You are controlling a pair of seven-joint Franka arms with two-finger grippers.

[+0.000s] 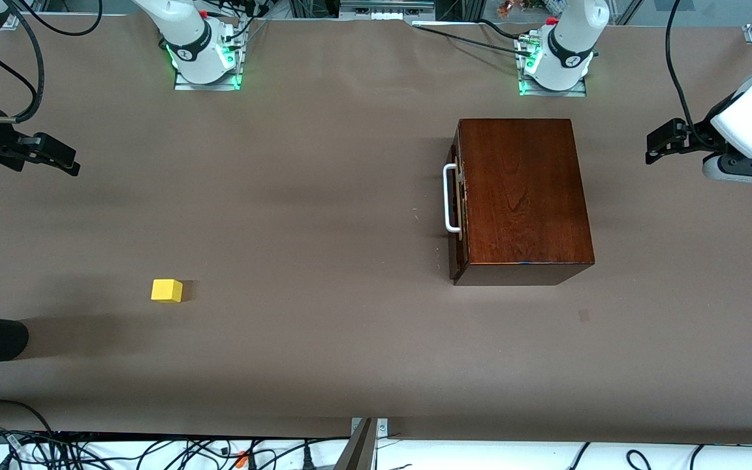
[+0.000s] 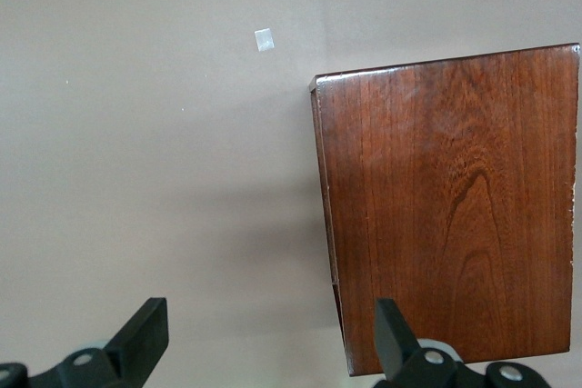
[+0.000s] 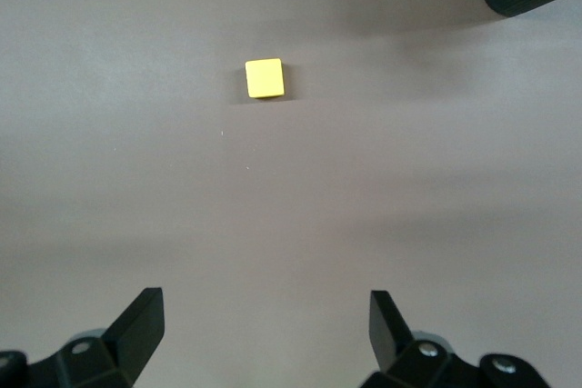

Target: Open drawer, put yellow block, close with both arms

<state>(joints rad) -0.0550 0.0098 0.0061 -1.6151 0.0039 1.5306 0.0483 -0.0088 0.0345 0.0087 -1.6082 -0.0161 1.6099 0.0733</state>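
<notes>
No readable brand, label or writing anywhere. Nearest the front camera, toward the right arm's end of the matte brown desk point(image 1: 350, 352): yellow block point(image 1: 166, 290), small plain-faced cube, alone and well apart from the box. Farther back, toward the left arm's end: glossy reddish-brown wooden box point(image 1: 523, 196), grain visible, drawer point(image 1: 456, 209) pushed in, white U-shaped handle point(image 1: 450, 198). Small pale square mark point(image 1: 583, 315) near the box. Up over the desk's ends, waiting: right end effector point(image 3: 264, 329) released, fingers spread; left end effector point(image 2: 273, 338) likewise spread, empty.
</notes>
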